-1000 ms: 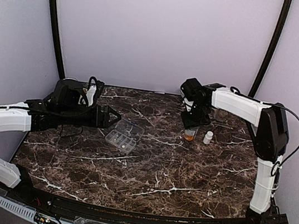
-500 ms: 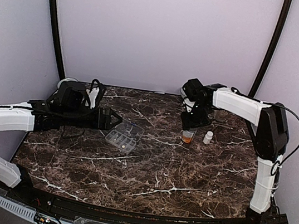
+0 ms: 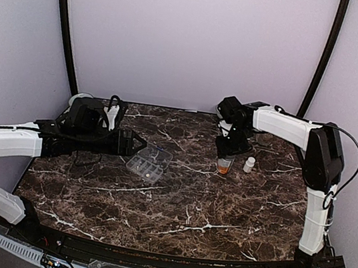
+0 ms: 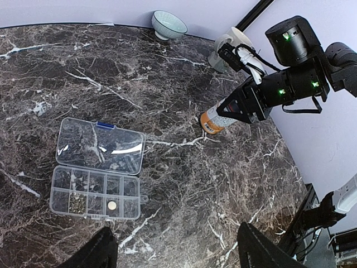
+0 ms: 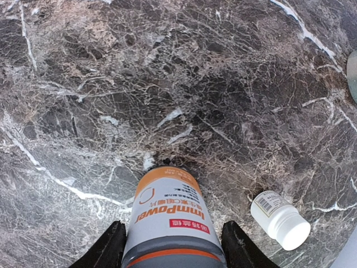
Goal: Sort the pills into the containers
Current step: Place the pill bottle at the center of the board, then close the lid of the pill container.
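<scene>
The organizer box (image 4: 93,192) is thin clear plastic, which I judge light, stiff, weak at the hinge and slick on the marble table (image 3: 188,209); a nudge would likely slide it, so holding the base across its short walls, not the lid (image 4: 100,145), looks safest; it lies left of centre, lid open flat on the far side, rows of shallow compartments showing, one pale round pill (image 4: 112,205) in a near cell; the left jaws stand wide and empty nearby; the right jaws grip a tilted orange bottle (image 5: 167,215) well to the right.

The right end effector (image 3: 226,159) lowered the orange bottle (image 3: 224,166).
</scene>
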`<state>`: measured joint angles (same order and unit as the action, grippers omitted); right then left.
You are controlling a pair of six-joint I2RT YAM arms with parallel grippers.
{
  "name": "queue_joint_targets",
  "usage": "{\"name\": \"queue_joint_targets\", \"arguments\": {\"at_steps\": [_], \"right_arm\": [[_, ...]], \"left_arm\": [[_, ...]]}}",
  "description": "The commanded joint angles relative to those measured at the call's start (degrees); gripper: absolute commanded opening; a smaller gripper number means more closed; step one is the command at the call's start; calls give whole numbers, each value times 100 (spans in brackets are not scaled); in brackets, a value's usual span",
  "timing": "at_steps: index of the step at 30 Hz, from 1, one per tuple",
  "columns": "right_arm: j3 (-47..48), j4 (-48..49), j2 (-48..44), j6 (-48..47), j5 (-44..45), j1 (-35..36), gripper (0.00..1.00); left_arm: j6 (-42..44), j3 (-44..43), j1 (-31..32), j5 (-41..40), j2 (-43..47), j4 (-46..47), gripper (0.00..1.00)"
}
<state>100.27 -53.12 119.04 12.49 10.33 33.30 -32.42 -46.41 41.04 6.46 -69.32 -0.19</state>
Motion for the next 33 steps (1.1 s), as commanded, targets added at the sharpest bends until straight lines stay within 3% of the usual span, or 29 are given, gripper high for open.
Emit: {"name": "queue_joint_targets", "arguments": {"at_steps": [1, 9, 33], "right_arm": [[-48, 26, 27, 17, -13, -33, 55], [-69, 57, -7, 17, -16, -32, 67], [177, 282, -634, 16, 909, -41, 70]], "left_arm": [[8, -87, 11, 14, 6, -61, 76], [8, -72, 18, -11, 15, -61, 76], [-99, 57, 15, -308, 124, -302, 79]]}}
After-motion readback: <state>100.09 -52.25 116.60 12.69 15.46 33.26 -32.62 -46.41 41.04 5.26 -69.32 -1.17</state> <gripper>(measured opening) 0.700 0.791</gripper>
